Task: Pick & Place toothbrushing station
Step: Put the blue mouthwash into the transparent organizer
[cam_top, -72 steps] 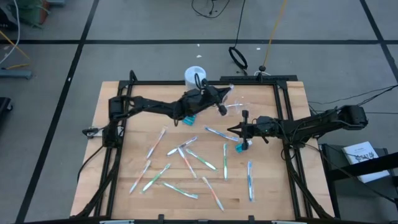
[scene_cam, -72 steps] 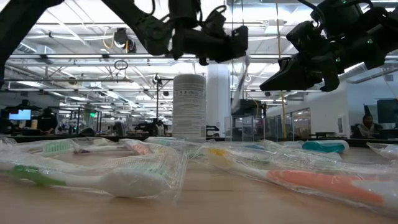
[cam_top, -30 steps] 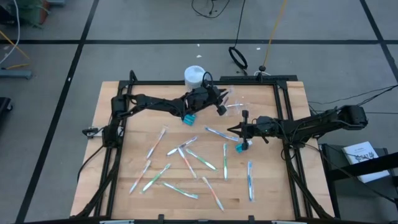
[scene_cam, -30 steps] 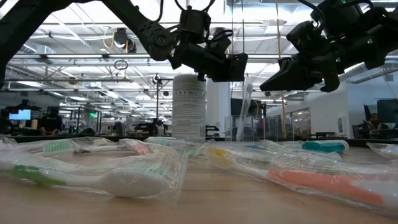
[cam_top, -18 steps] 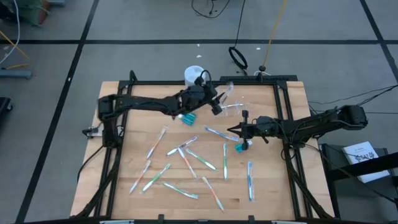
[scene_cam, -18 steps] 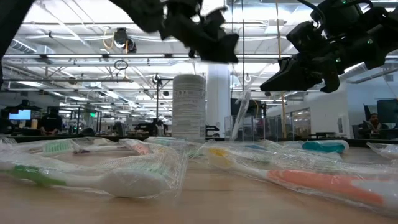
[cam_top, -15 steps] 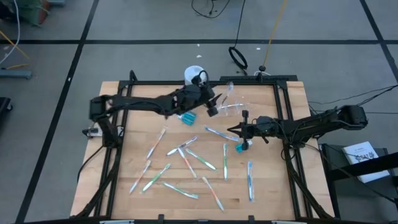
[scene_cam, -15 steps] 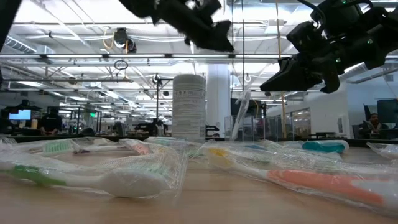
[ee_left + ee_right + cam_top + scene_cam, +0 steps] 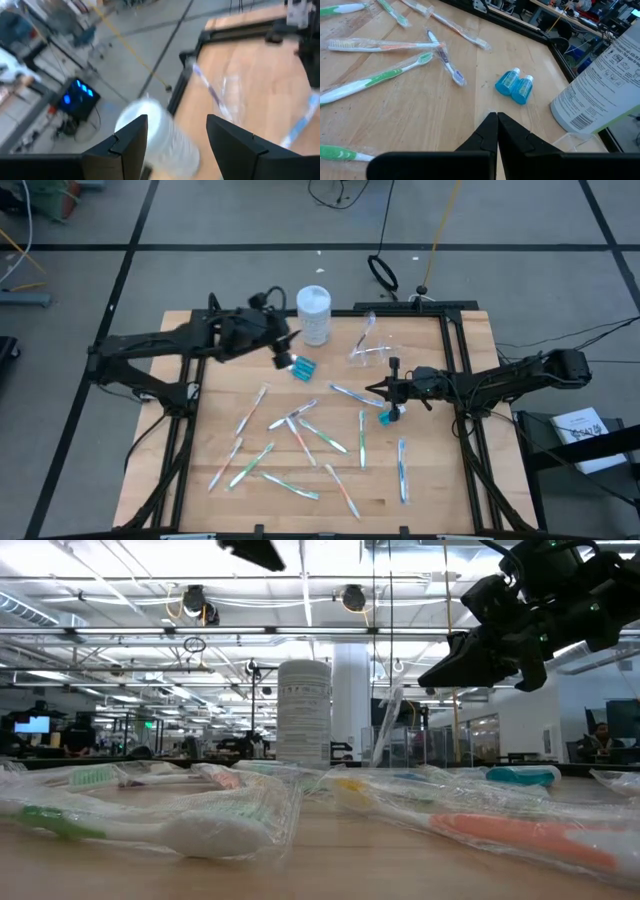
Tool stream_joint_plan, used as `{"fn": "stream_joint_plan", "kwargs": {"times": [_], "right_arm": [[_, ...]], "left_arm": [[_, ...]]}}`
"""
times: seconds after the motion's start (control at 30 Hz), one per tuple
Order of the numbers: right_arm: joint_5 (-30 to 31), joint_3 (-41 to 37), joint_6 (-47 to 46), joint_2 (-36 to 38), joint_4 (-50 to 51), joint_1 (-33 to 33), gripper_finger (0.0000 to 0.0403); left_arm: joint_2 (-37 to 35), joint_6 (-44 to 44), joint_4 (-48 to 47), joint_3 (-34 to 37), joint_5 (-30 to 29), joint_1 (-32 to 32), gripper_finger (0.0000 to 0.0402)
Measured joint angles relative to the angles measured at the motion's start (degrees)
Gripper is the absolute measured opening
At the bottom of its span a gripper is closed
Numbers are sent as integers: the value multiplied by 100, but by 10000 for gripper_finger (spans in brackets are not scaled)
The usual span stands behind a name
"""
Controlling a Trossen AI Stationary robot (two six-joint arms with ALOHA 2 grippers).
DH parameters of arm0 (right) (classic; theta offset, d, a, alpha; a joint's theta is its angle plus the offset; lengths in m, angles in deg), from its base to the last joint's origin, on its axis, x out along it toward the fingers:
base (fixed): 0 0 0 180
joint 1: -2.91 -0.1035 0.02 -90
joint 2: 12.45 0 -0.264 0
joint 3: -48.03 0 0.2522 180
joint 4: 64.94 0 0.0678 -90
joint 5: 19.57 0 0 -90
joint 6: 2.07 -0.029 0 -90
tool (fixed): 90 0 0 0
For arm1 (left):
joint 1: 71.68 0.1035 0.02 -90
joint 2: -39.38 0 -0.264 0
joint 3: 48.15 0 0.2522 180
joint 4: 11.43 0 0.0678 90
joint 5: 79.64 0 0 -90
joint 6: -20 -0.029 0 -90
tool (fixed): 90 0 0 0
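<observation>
Upright, toothbrush (image 9: 366,334) leans in clear cup (image 9: 364,352), head up

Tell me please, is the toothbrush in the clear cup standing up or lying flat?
Standing, tilted. The toothbrush rises from the clear cup and leans against its rim, near the white canister.

Both arms are black and slender, built of tubular links joined by thicker, rounded joint housings, with thin dark cables running along them. The left tool (image 9: 283,352) ends in two flat, angular black fingers (image 9: 131,141) with faceted, matte faces. The right tool (image 9: 392,388) has narrower fingers (image 9: 487,134) tapering to points; a short black post seems to stand on its wrist, though that part is small.
</observation>
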Motion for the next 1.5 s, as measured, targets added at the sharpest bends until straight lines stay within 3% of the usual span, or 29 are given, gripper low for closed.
{"fn": "stream_joint_plan", "kwargs": {"times": [0.27,0.47,0.77,0.97,1.27,1.5], "right_arm": [[0,0,-15,2,-44,-1,0],[-7,0,-356,1,-149,-10,0],[-8,0,-343,-1,-661,-10,0],[8,-2,-32,-1,-1561,3,0],[26,-2,-934,-1,-2054,1,1],[28,-2,-1153,-175,-2039,1,33]], "left_arm": [[-617,1370,-1827,0,1,4,209],[-554,1990,-2306,6,35,-19,209],[-384,1429,-1355,739,29,-46,209],[-379,702,-570,1132,77,328,209],[-384,15,50,1137,2014,1352,209],[-384,-354,507,1137,2419,1746,209]]}}
